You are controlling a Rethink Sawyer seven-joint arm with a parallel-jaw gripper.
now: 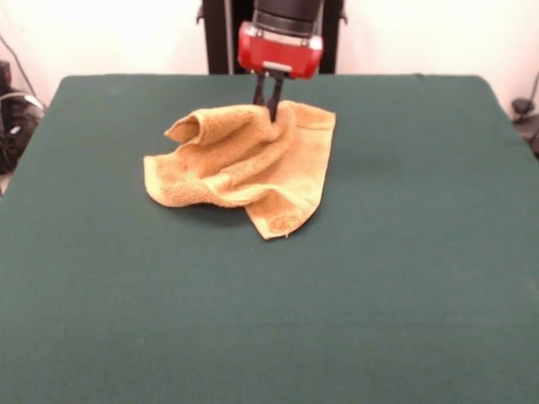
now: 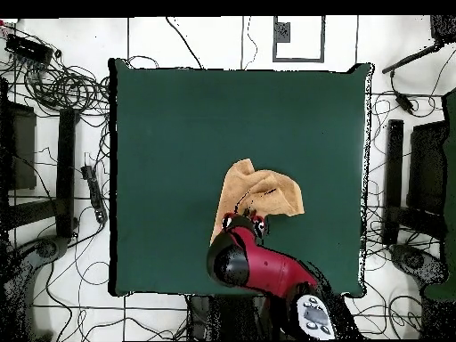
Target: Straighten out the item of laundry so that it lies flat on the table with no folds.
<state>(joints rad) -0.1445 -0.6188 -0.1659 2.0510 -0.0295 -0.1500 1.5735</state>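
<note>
Nearest the front camera lies bare table [image 1: 269,337], dark green cloth with nothing on it across the whole near half. Beyond that, slightly left of centre and toward the far side, sits the towel [image 1: 244,168], mustard yellow and plainly crumpled: a raised fold stands at its upper left, a ridge runs across the middle, and one corner droops toward the camera. At the towel's far edge the gripper [image 1: 269,103] comes down beneath its red housing, its two dark fingers [image 1: 274,94] drawn close together with their tips sunk in the cloth; they appear pinched on a pleat of towel there, though the contact itself is hidden by the fabric. Seen from overhead, the towel [image 2: 258,198] lies a little toward the base side of the table [image 2: 160,116], bunched into an irregular lobed shape, and the red arm covers its near edge, though the gripper's tips can be made out in this view. Assessment: the work is at an early grasp-and-pull step, flattening not yet achieved. Next move, in my judgement, requires drawing the held edge outward, away from the bunched mass, keeping low so the folds open rather than drag.
</note>
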